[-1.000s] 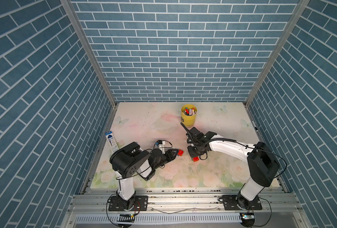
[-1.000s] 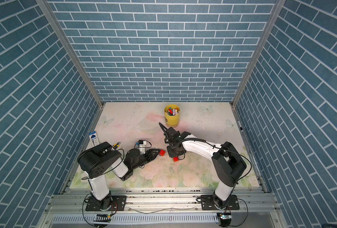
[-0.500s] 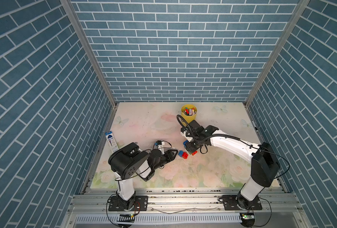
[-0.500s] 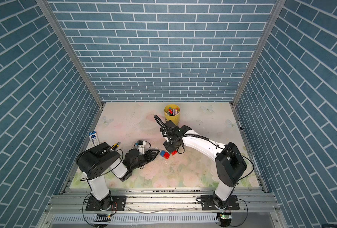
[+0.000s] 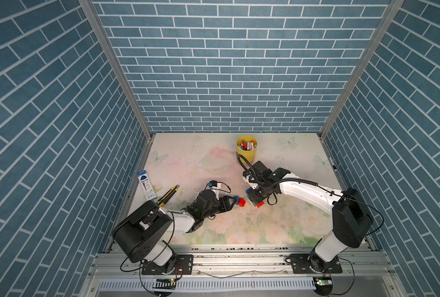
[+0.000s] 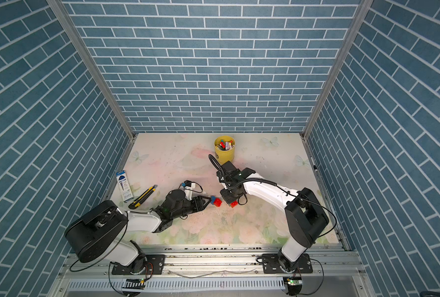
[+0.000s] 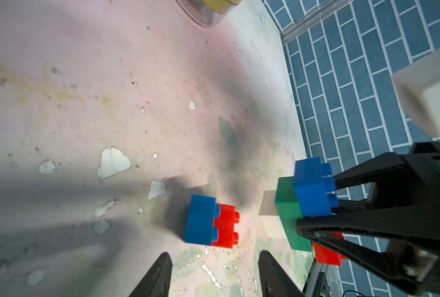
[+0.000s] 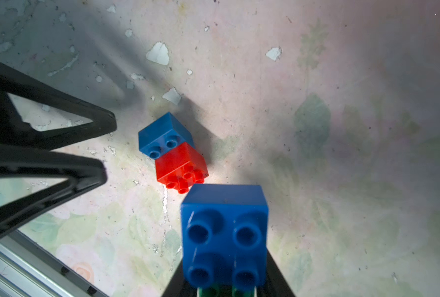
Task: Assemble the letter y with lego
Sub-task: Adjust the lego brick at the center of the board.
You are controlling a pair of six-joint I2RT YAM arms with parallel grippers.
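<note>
The table [image 5: 278,226] lies bare across the lower centre and right of both top views, and at upper left. Mid-frame is tight: a blue-and-red brick pair [image 5: 239,201] sits between the parted left gripper [image 5: 231,201] and the right gripper [image 5: 255,199], which clamps a brick cluster [image 7: 314,187]. A yellow cup [image 5: 246,151] blocks upper centre; a knife [image 5: 168,196] and packet [image 5: 146,184] crowd the left edge.

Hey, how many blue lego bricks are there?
2. One blue brick lies on the table, joined to a red brick, before the left jaws. The other blue brick tops the brick cluster gripped in the right jaws. None seems hidden.
</note>
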